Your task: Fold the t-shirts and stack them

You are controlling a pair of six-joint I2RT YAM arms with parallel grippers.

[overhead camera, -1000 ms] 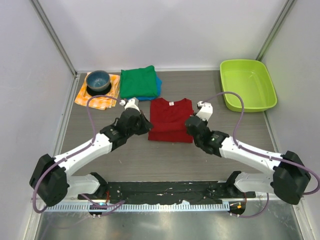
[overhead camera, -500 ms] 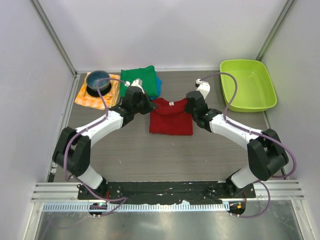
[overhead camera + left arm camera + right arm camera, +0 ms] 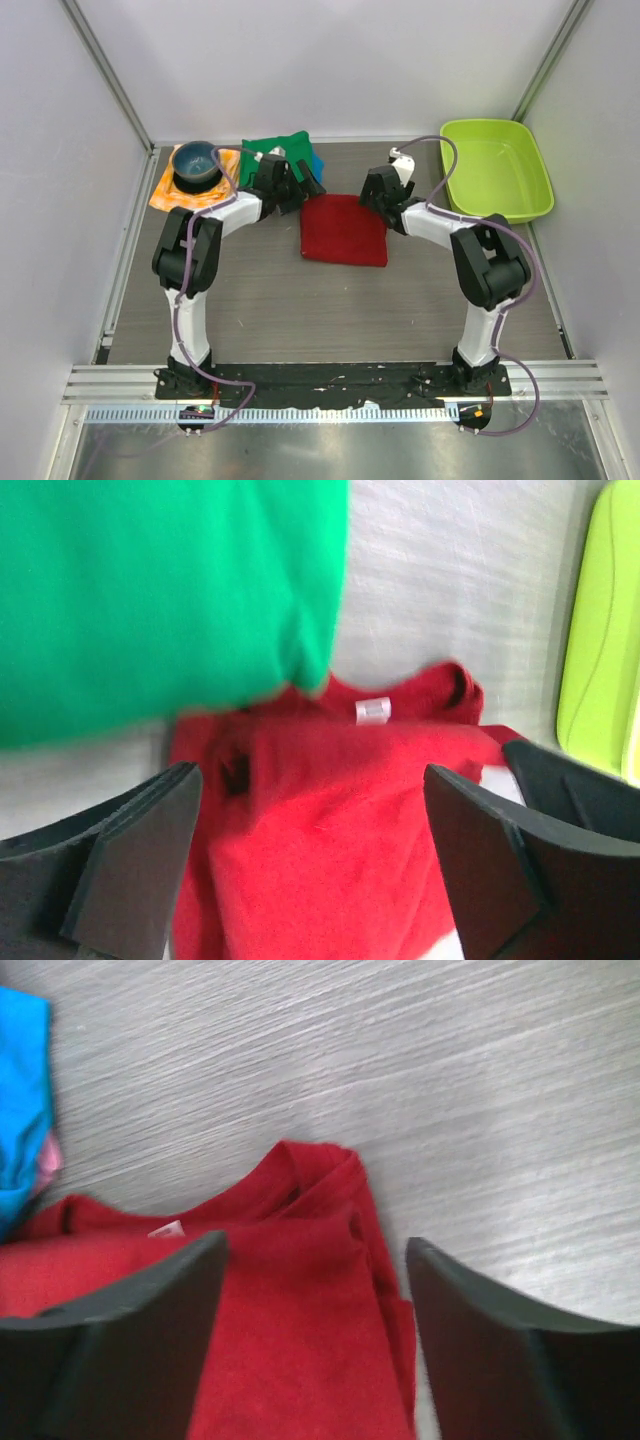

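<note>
The red shirt [image 3: 343, 232] lies folded into a rough square near the middle of the surface [image 3: 330, 310], with its collar edge on the far side. I can see the white neck tag [image 3: 372, 710] there. Just beyond its far-left corner is the green shirt [image 3: 160, 590], folded on top of the blue shirt [image 3: 20, 1100], which shows only as a strip at the green one's right edge. From the left wrist the green hem looks very close to the red collar, but I cannot tell whether they touch.

My left fingers [image 3: 130, 860] are spread wide over the collar edge on its left side, with red cloth showing in the gap and nothing pinched. My right fingers [image 3: 500, 1360] are open a little less wide over the far-right corner and also grip nothing.

Left of the stack a blue bowl [image 3: 196, 160] sits on an orange checked cloth [image 3: 172, 197]. A lime tray [image 3: 497, 170] is in the far-right corner.
</note>
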